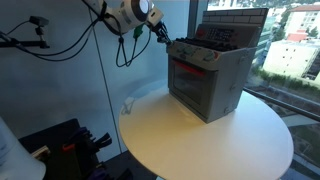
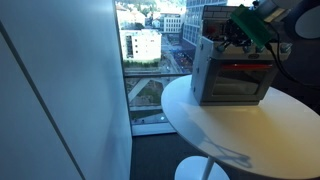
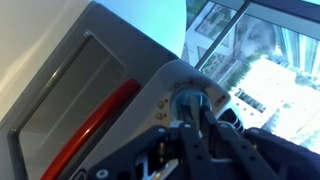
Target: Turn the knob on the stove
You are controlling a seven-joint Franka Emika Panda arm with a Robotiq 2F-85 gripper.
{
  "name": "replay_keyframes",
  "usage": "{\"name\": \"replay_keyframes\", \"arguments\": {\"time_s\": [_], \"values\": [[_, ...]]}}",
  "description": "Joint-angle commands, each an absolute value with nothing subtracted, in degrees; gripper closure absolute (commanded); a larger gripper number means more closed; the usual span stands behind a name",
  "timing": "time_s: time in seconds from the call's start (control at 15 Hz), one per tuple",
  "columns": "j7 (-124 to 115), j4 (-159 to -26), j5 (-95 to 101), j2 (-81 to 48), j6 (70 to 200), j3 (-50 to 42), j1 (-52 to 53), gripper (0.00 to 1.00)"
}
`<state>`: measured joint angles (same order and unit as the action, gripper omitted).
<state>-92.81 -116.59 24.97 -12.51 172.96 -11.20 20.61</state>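
The grey toy stove stands on a round white table, with its dark grey oven window facing the table's middle; it shows in both exterior views. My gripper is at the knob row on the stove's upper front edge, also seen in an exterior view. In the wrist view the two dark fingers reach onto a round bluish knob and close on its sides. The stove's grey front and its red door handle fill the left of that view.
The round white table stands beside a floor-to-ceiling window with city buildings far below. Black cables hang behind the arm. Dark equipment sits low beside the table.
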Motion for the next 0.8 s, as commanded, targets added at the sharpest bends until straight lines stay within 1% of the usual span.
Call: {"name": "replay_keyframes", "arguments": {"time_s": [0.0,0.07,0.13,0.2,0.27,0.33,0.47,0.53,0.67,0.73], "values": [[-100.7,-116.8,30.2,-10.2,175.4,-16.5,23.4,0.96],[-102.0,-116.8,31.5,-10.2,175.5,-17.3,24.2,0.95],[-102.9,-116.9,32.4,-10.1,175.4,-17.8,24.7,0.86],[-103.8,-117.0,33.6,-10.0,175.2,-18.4,25.4,0.61],[-104.3,-117.1,34.3,-9.8,175.2,-18.7,25.8,0.60],[-104.6,-117.0,35.0,-9.5,175.2,-19.2,26.1,0.57],[-104.0,-117.2,36.2,-8.3,174.6,-19.7,26.3,0.40],[-103.5,-117.4,36.7,-7.6,174.2,-19.7,26.3,0.34],[-101.2,-118.4,36.3,-6.2,173.6,-18.6,25.8,0.16],[-99.6,-119.1,35.6,-5.4,173.3,-17.9,25.6,0.09]]}}
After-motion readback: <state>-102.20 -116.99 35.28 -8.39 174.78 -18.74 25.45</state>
